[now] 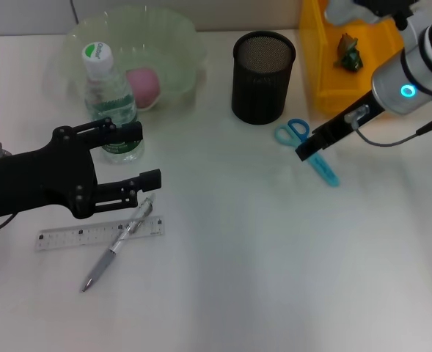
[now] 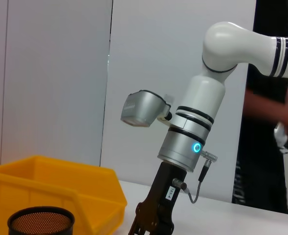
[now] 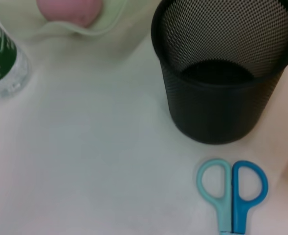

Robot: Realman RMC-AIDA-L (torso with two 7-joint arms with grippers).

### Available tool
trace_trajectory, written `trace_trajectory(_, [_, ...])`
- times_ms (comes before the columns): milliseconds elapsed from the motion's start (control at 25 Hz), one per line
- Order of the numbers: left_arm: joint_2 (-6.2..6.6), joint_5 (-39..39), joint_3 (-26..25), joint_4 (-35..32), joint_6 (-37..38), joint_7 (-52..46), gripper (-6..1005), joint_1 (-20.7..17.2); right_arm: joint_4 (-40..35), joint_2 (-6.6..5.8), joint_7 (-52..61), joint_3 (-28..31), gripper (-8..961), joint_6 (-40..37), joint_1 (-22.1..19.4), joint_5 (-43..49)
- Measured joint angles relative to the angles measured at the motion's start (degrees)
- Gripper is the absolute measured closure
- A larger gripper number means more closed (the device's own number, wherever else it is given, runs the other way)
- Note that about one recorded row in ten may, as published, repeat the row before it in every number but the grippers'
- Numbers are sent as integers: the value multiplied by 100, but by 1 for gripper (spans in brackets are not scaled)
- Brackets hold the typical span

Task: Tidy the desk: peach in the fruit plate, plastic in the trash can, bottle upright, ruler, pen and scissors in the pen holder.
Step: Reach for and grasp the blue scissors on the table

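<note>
The pink peach (image 1: 144, 84) lies in the pale green fruit plate (image 1: 173, 44). In front of the plate the clear bottle (image 1: 107, 95) stands upright. My left gripper (image 1: 148, 154) is open beside the bottle's base, one finger crossing in front of it. A clear ruler (image 1: 69, 237) and a pen (image 1: 119, 246) lie just under that gripper. Blue scissors (image 1: 298, 130) lie flat next to the black mesh pen holder (image 1: 263, 77), and my right gripper (image 1: 306, 150) hangs over their middle. Crumpled plastic (image 1: 349, 53) sits in the yellow trash can (image 1: 320, 66).
The right wrist view shows the pen holder (image 3: 224, 73), the scissors' handles (image 3: 232, 191), the peach (image 3: 70, 10) and the bottle (image 3: 2, 63). A person's dark shape (image 2: 271, 122) stands behind my right arm (image 2: 192, 137) in the left wrist view.
</note>
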State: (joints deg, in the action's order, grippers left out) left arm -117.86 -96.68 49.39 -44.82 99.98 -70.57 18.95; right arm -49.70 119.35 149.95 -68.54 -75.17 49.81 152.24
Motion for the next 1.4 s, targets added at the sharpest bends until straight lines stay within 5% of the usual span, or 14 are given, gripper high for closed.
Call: trace_trajectory(1400, [-15, 0, 0, 18, -23, 74, 214, 3, 520, 0, 52, -180, 321, 522, 111, 111])
